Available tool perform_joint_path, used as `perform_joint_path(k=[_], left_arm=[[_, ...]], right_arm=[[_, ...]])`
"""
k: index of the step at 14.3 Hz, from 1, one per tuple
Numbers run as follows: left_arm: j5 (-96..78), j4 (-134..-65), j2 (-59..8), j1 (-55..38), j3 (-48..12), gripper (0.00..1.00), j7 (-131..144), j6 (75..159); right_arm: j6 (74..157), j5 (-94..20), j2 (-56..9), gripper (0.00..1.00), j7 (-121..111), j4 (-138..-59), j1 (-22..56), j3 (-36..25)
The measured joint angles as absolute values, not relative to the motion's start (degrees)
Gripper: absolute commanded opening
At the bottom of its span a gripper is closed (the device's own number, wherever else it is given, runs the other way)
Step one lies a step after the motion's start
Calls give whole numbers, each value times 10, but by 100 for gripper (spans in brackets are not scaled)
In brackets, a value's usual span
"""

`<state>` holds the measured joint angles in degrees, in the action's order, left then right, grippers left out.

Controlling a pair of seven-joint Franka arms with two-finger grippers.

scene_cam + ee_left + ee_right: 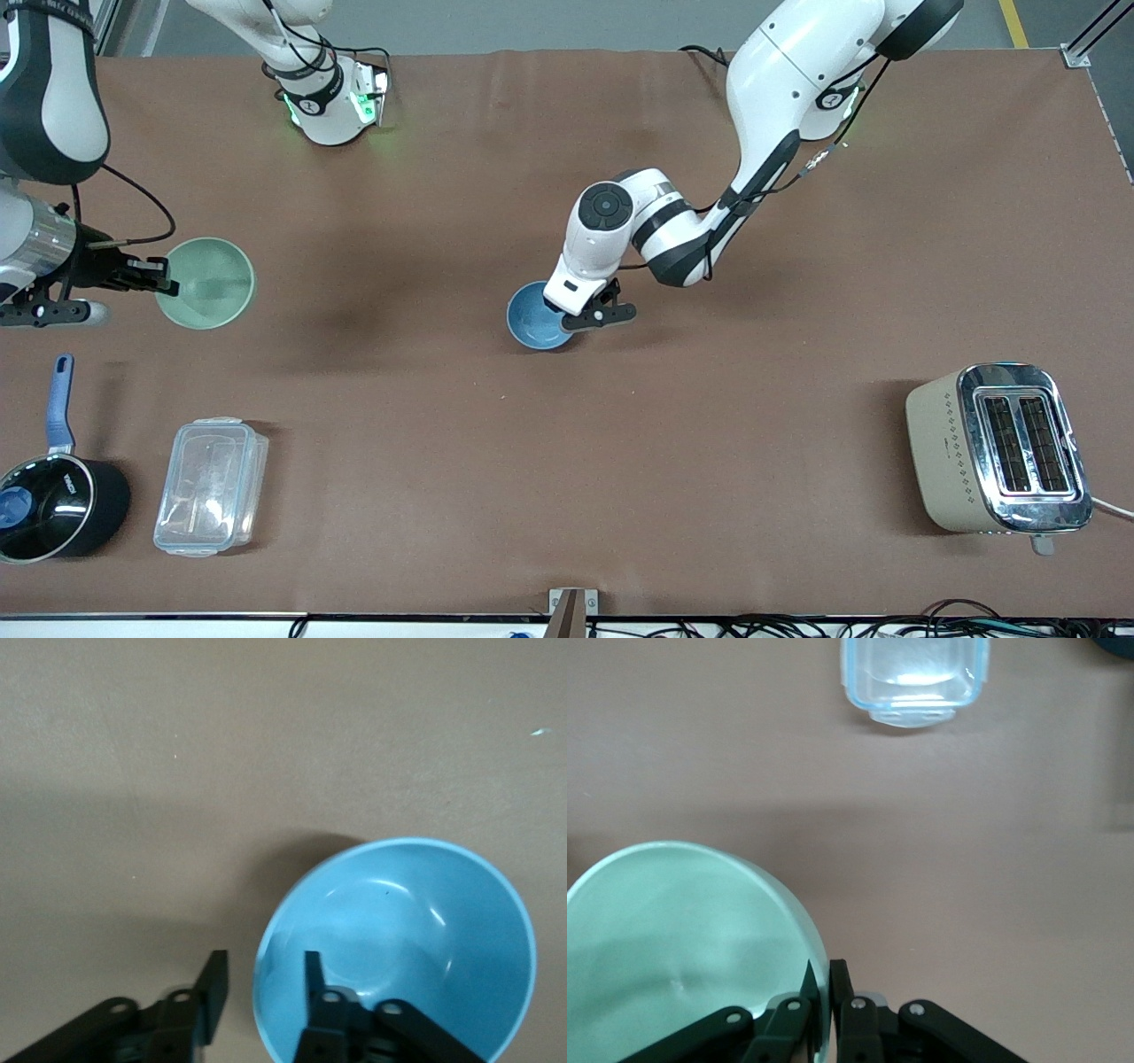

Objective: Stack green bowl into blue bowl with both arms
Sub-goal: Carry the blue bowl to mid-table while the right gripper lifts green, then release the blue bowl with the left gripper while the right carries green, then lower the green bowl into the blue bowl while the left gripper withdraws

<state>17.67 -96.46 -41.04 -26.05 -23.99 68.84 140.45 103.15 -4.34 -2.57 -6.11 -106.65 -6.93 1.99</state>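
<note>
The green bowl is at the right arm's end of the table. My right gripper is shut on its rim, one finger inside and one outside, as the right wrist view shows the bowl and the gripper. The blue bowl sits on the table near the middle. My left gripper is open and straddles its rim. In the left wrist view one finger of the gripper is inside the blue bowl and the other is outside, with a gap to the rim.
A clear plastic container and a black pot with a blue handle stand nearer the front camera than the green bowl. The container also shows in the right wrist view. A toaster stands at the left arm's end.
</note>
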Motion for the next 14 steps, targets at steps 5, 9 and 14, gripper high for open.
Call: perform_joint_path(k=[5, 9, 14], left_arm=[[209, -923, -380, -222, -217, 100, 687, 1367], [232, -880, -321, -134, -216, 100, 629, 1295], [232, -840, -244, -48, -217, 100, 490, 1168]], right_arm=[[1027, -74, -30, 1, 52, -1053, 32, 24], [1091, -109, -46, 1, 102, -1052, 121, 24], [1227, -111, -126, 1, 202, -1053, 266, 26]])
